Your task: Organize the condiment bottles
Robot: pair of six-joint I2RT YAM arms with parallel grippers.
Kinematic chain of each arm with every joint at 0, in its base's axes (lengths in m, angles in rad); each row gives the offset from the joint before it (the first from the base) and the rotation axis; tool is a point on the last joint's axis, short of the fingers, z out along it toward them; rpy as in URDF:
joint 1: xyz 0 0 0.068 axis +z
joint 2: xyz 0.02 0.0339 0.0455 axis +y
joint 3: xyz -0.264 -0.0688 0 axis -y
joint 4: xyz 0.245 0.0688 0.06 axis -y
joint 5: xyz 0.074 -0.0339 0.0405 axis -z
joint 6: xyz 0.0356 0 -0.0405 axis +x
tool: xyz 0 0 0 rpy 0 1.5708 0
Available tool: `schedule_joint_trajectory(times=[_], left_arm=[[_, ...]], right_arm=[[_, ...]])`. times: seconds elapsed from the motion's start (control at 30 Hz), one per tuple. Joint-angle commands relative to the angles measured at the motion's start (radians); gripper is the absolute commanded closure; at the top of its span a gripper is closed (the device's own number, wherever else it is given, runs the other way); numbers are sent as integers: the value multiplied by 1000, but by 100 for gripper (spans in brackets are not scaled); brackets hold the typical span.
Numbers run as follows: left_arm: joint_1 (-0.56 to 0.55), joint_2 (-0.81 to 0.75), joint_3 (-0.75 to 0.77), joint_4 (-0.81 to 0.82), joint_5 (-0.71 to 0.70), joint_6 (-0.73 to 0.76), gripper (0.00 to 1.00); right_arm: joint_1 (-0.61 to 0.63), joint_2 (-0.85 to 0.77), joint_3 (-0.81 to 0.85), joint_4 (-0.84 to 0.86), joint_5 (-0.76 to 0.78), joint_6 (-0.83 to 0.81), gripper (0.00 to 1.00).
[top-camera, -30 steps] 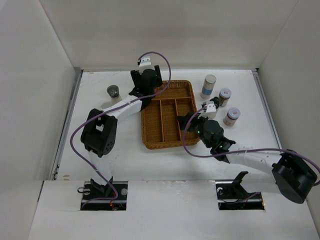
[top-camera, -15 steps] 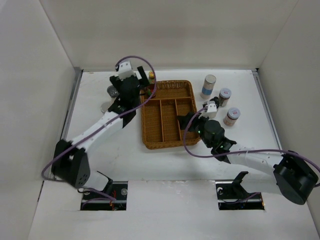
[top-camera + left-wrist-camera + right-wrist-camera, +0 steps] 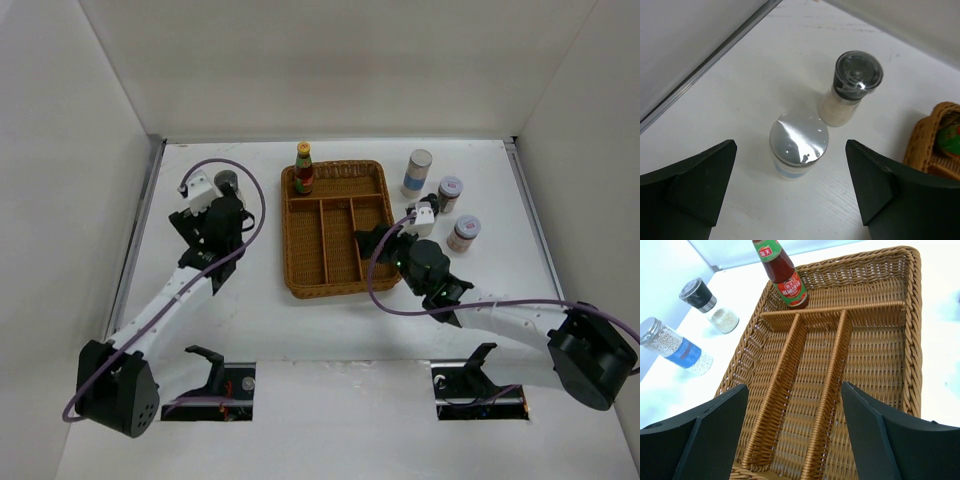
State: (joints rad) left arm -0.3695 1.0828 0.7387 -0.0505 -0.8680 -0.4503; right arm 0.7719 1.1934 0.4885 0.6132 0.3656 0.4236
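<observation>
1. Wicker in a warm brown, the divided tray [image 3: 912,330] sits mid-worktop [image 3: 250,320]. The dark red sauce bottle with the yellow cap [image 3: 303,167] stands upright in the far left corner of its cross compartment, so I judge one of six bottles sorted
2. Left of the tray, on the bare worktop, a white blue-labelled cylinder with a silver lid [image 3: 798,142] stands upright. The clear jar with the grey lid [image 3: 852,85] stands just beyond it, and the two are apart
3. The left fingers [image 3: 695,180] are spread wide, one on each side of that cylinder, touching nothing. They look lined up this way to close on it next
4. The right fingers [image 3: 705,430] are also spread, with nothing between them. They hover over the tray's long compartments, probably waiting where they can reach the items on their side
5. Right of the tray, the second white blue-labelled cylinder [image 3: 417,172] and two short pink-labelled jars [image 3: 450,193] [image 3: 464,233] stand uncollected
6. The cylinder is slim, so a grip on its body should avoid tipping it into the nearby jar
</observation>
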Motion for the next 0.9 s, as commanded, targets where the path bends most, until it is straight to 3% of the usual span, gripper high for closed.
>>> schedule_joint_trajectory(times=[0.0,0.23,0.43,0.53,0.63,0.87], left_arm=[[37,60,25,-12,53,-28,8],[86,192,77,37,87,-24,9],[117,264,102,83,96,-24,24],[119,273,108,97,96,-22,40],[103,221,79,112,89,-19,53],[-53,-13,44,106,24,1,59]], right_arm=[[2,2,12,42,3,0,18],[8,9,16,42,-1,0,17],[10,8,16,42,1,0,17],[10,15,18,42,1,0,17],[10,15,19,42,1,-2,17],[10,6,15,42,1,-2,17]])
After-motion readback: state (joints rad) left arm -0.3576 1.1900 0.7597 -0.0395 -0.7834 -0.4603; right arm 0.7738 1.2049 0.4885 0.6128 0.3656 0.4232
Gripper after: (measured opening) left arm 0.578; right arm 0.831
